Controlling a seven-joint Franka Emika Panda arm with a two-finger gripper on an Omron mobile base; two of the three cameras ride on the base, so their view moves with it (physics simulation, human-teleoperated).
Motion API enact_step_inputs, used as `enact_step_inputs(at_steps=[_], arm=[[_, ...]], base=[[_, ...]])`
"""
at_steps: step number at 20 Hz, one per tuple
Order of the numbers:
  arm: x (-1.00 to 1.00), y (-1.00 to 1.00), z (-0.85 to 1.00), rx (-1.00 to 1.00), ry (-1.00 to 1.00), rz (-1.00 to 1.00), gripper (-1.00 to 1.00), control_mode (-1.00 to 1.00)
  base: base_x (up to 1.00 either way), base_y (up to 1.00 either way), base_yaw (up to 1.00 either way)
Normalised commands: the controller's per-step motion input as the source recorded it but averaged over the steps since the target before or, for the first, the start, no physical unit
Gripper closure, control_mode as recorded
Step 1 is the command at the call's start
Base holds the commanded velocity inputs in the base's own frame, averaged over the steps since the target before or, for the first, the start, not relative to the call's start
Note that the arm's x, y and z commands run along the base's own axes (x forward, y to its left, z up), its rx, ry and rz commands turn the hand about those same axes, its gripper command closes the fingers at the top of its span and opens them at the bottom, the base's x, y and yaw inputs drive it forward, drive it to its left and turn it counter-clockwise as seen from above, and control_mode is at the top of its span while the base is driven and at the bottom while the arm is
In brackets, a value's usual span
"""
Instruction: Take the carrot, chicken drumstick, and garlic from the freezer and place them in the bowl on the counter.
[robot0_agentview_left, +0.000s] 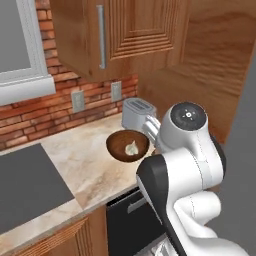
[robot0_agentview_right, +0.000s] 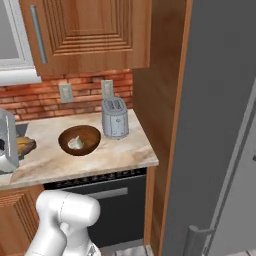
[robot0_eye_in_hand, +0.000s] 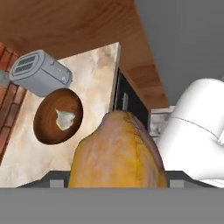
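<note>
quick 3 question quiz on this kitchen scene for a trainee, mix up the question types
1. True or false: the bowl already has the garlic lying in it.
2. What is the tool carrying? A) the carrot B) the chicken drumstick C) nothing
3. Fill in: the grey appliance standing on the counter right beside the bowl is a ____.

Key: 1. True. 2. B, the golden-brown piece sits at the tool in the hand view. 3. Toaster.
</note>
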Motion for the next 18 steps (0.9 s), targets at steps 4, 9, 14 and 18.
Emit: enact_step_inputs(at_steps=[4,9,14,18], arm=[[0.0,0.0,0.0,0.0,0.0,0.0,1.0,1.0],[0.36,-0.17,-0.02,0.0,0.01,0.0,1.0,-1.0],[1.0,-0.42,-0.29,0.0,0.14,0.04,1.0,-1.0],[1.0,-0.05,-0.31,0.01,0.13,0.02,1.0,-1.0]], base=[[0.99,-0.01,-0.12],[0.53,-0.05,-0.03],[0.0,0.0,0.0],[0.0,0.0,0.0]])
